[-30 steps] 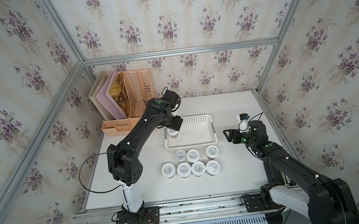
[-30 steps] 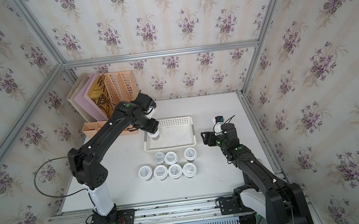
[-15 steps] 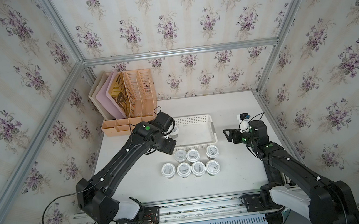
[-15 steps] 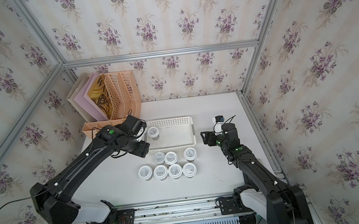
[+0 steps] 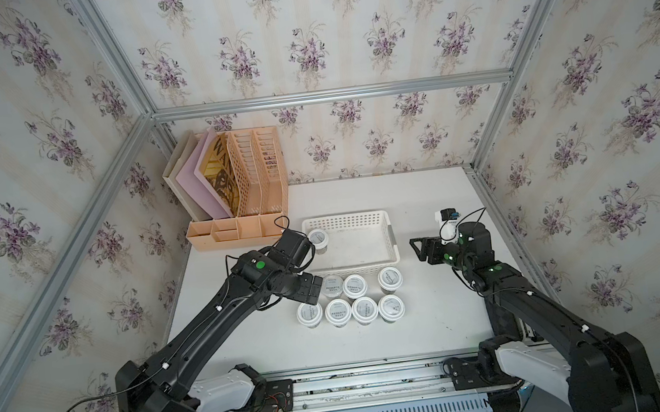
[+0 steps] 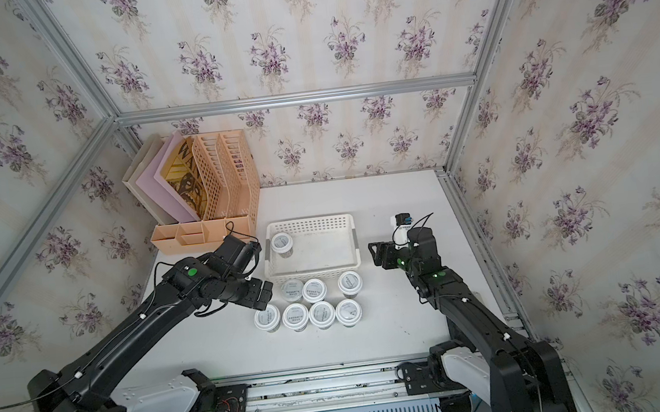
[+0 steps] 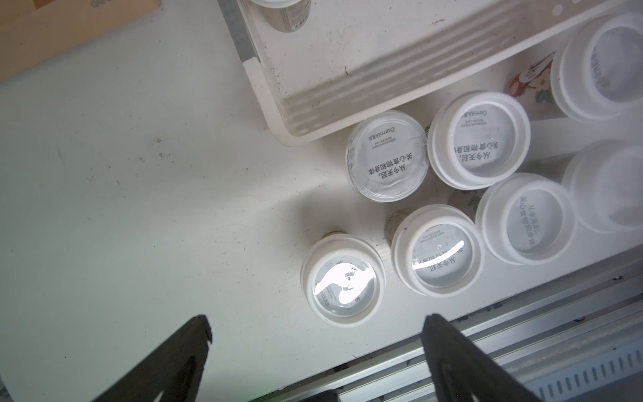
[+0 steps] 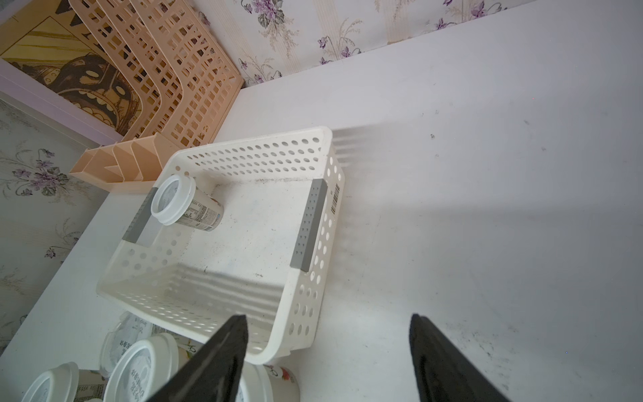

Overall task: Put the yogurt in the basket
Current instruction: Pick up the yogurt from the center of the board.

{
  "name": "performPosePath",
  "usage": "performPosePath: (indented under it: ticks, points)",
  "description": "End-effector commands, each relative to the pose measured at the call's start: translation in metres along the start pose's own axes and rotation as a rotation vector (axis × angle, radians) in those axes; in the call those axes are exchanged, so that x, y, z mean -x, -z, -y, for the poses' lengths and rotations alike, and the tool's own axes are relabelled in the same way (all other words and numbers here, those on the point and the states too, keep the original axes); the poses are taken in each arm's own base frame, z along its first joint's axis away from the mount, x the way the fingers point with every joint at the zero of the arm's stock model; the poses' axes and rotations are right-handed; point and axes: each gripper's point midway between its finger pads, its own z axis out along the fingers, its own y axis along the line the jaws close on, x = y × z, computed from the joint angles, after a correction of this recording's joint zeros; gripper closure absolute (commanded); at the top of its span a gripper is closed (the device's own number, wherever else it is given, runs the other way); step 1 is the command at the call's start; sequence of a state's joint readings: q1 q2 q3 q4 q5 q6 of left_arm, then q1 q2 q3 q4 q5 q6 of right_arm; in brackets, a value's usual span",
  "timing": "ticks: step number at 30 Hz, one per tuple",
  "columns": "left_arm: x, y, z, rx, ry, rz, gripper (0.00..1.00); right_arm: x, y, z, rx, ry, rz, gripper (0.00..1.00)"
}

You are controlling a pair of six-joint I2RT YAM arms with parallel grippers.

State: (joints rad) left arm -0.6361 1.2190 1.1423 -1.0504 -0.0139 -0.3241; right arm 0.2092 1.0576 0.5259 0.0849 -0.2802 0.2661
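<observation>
Eight round, grey-labelled yogurt cups, one inside basket; left gripper and right gripper spread, empty

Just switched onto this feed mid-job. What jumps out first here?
Seven yogurt cups stand packed in two rows on the table just in front of the white basket, and a lone cup sits inside it at its left end. The left gripper hovers wide open over the left end of the cluster. The right gripper hangs open and empty beside the basket's right end.
</observation>
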Motion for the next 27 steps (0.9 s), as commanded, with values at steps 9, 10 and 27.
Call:
performPosePath:
  ticks: [9, 10, 27]
  points:
    - [-0.024, -0.021, 0.016, -0.015, -0.017, -0.044, 0.01, 0.003, -0.001, -0.002, 0.012, 0.003, 0.009, 0.22]
    - [-0.027, -0.023, 0.016, -0.015, -0.014, -0.051, 0.01, 0.003, -0.001, -0.003, 0.014, 0.004, 0.009, 0.22]
    - [-0.048, -0.039, 0.02, -0.028, -0.018, -0.109, 0.12, 0.003, 0.0, -0.005, 0.021, 0.003, 0.01, 0.22]
